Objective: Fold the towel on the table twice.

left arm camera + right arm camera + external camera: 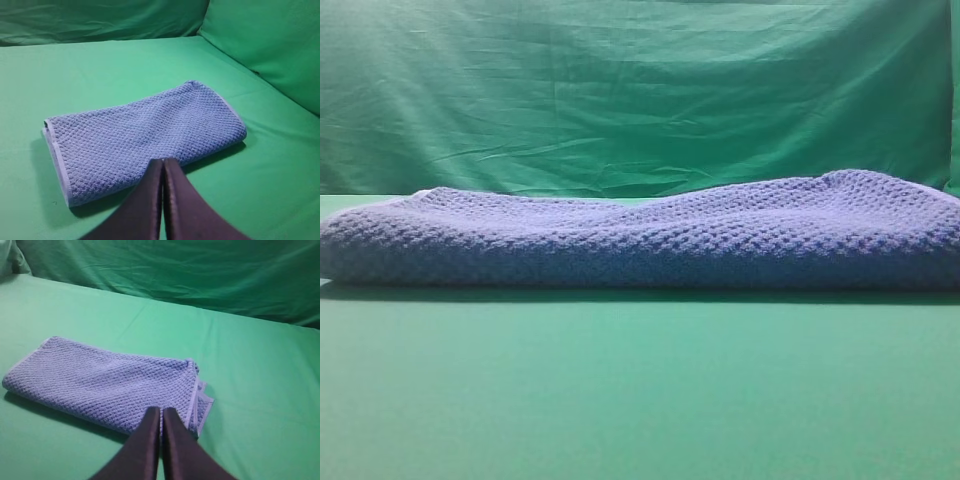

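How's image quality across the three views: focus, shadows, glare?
Exterior high: soft and hazy, towel weave smeared, a thin dark shadow along its near edge, right end cropped. Left wrist: sharper weave, shadow under the towel's near edge, shut pincer dark. Right wrist: weave clear, shut pincer dark, backdrop dim. No glare anywhere.

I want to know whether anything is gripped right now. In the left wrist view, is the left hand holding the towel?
No: the left hand is shut on nothing, poised above the folded towel lying flat on the table.
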`<state>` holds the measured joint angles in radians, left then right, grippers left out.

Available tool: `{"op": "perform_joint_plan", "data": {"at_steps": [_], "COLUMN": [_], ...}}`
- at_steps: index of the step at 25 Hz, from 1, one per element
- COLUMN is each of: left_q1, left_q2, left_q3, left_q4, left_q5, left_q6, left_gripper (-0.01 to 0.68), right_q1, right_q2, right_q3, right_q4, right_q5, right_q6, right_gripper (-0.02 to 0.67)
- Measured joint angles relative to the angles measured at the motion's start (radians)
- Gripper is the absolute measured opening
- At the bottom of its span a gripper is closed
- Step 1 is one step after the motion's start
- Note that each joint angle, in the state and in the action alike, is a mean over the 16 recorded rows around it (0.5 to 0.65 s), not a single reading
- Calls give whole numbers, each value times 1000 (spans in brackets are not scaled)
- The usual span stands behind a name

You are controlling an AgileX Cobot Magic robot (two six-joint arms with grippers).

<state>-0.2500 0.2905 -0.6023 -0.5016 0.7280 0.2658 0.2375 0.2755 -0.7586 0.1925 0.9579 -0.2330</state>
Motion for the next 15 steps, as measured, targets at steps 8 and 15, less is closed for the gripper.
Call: {"op": "perform_joint_plan", "data": {"at_steps": [8,15], "left_q1": [0,0], "left_q2": [-208,-278], "left_q3": [113,205], "left_q4": [102,198], "left_q5": [4,-30], "left_q6": [-52,-108], "left_gripper": [0,0], "right_q1": [0,0], "right_q2": [-127,-168], "right_q3": [110,230], "right_q4": [0,1], "right_q5": [-40,-148], "right_q6": [-18,-39], "right_gripper": [0,0]}}
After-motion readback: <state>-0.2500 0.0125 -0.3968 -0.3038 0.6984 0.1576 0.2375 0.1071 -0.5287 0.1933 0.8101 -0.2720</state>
